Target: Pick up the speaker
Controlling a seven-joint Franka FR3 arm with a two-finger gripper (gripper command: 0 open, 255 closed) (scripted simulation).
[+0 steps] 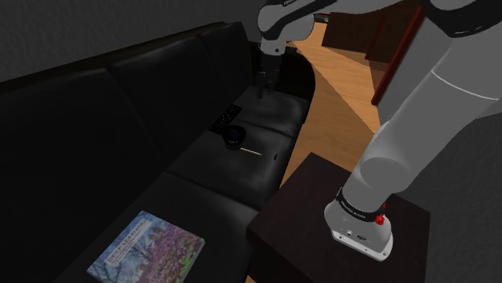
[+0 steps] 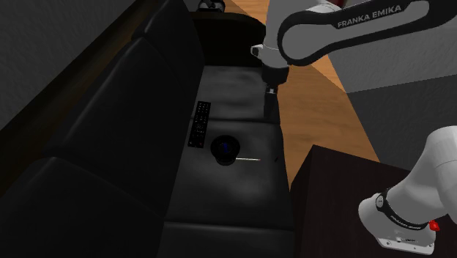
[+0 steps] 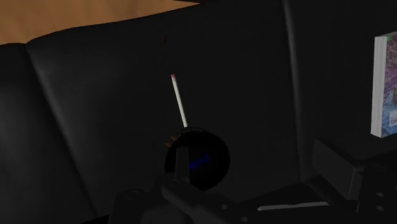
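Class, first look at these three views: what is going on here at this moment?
A white Franka arm holds its black two-finger gripper open above the seat of a black sofa, grasping nothing. The small round dark speaker with a blue mark lies on the cushion, not yet picked up, with a black remote control on one side and a thin white stick on the other. The gripper hangs off to one side of the speaker. A pink-covered book lies further along the sofa.

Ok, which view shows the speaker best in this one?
The second exterior view: the speaker sits unobstructed on the black sofa beside the remote. The shoulder view shows the speaker farther off and dim. In the wrist view the speaker is closer, but one gripper finger covers part of it.
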